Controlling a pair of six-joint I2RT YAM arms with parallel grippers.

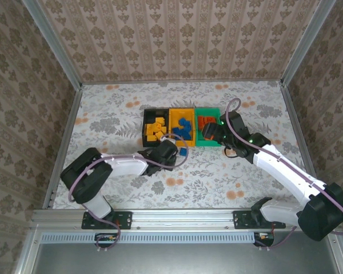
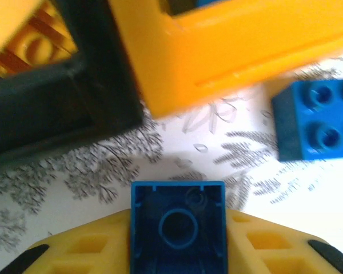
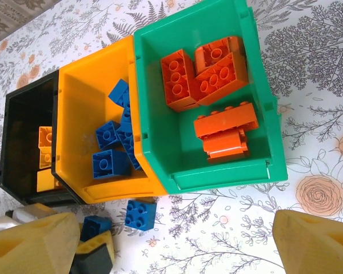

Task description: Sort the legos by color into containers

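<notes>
Black bin [image 3: 23,108] held yellow bricks [image 3: 45,140]; yellow-orange bin [image 3: 83,103], blue bricks [image 3: 108,164]; green bin [image 3: 166,142], red-orange bricks [image 3: 217,74]; outside lay a loose blue brick [image 3: 140,214] and a gripped blue brick [image 2: 177,228].

Counts:
- Containers: 3, joined in one row: black bin [image 3: 23,120], yellow-orange bin [image 3: 80,103], green bin [image 3: 177,154].
- Red-orange bricks [image 3: 179,77]: 5, all in the green bin, upper right of the right wrist frame.
- Blue bricks [image 3: 106,164]: 4 or 5 in the yellow-orange bin. They overlap, so I can't pin it down.
- 2 more blue on the table, lower left of that frame: loose blue brick [image 3: 140,214] and held blue brick [image 3: 94,225].
- Yellow bricks [image 1: 155,128]: roughly 6 in the black bin, too clumped for an exact number.
- Grippers: 2, left gripper [image 1: 176,151] and right gripper [image 1: 210,132].
</notes>
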